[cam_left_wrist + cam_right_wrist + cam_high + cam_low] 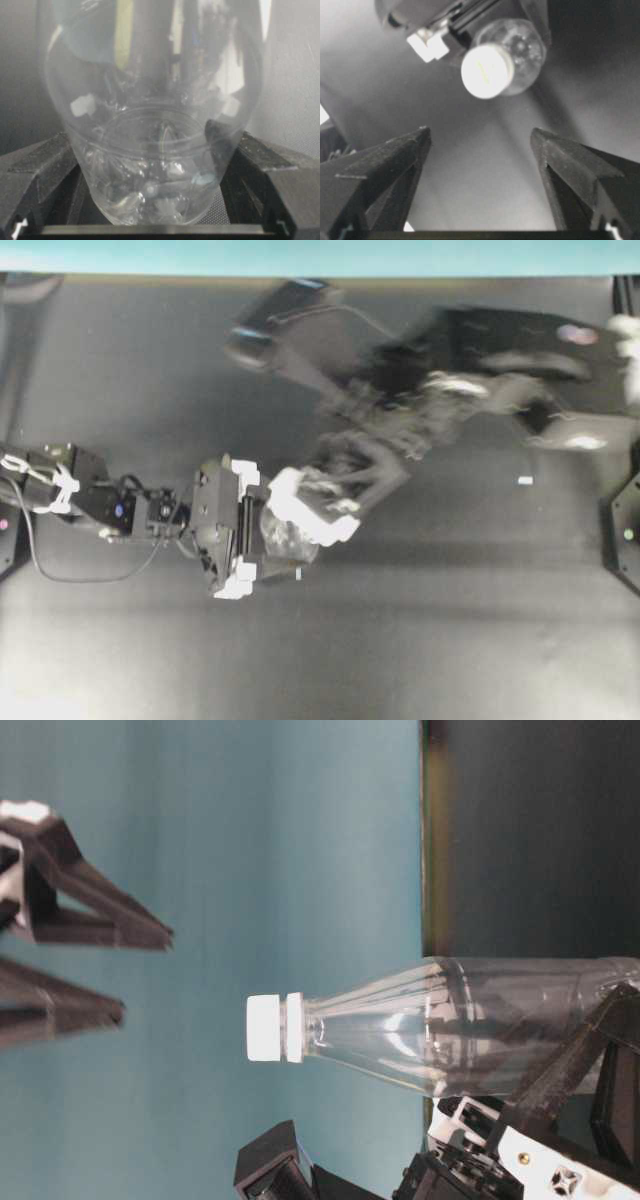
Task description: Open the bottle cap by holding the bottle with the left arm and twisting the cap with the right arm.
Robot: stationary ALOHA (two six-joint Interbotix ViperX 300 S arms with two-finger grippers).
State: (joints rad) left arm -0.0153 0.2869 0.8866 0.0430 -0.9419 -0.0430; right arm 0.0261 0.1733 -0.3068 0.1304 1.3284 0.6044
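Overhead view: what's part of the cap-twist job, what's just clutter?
In the job:
- bottle, clamped by the left gripper
- bottle cap, still on
- right gripper, open, away from the cap

Lying about:
- small white scrap on the table

Seen from overhead the dark table [150,640] is dim and evenly lit, with a pale glare patch at its near left corner. The right arm [450,390] smears into heavy motion blur, while the left arm [90,495] is sharp. White highlights glint on the bottle [150,150] in the left wrist view. The bottle cap [485,71] looks overexposed and soft.
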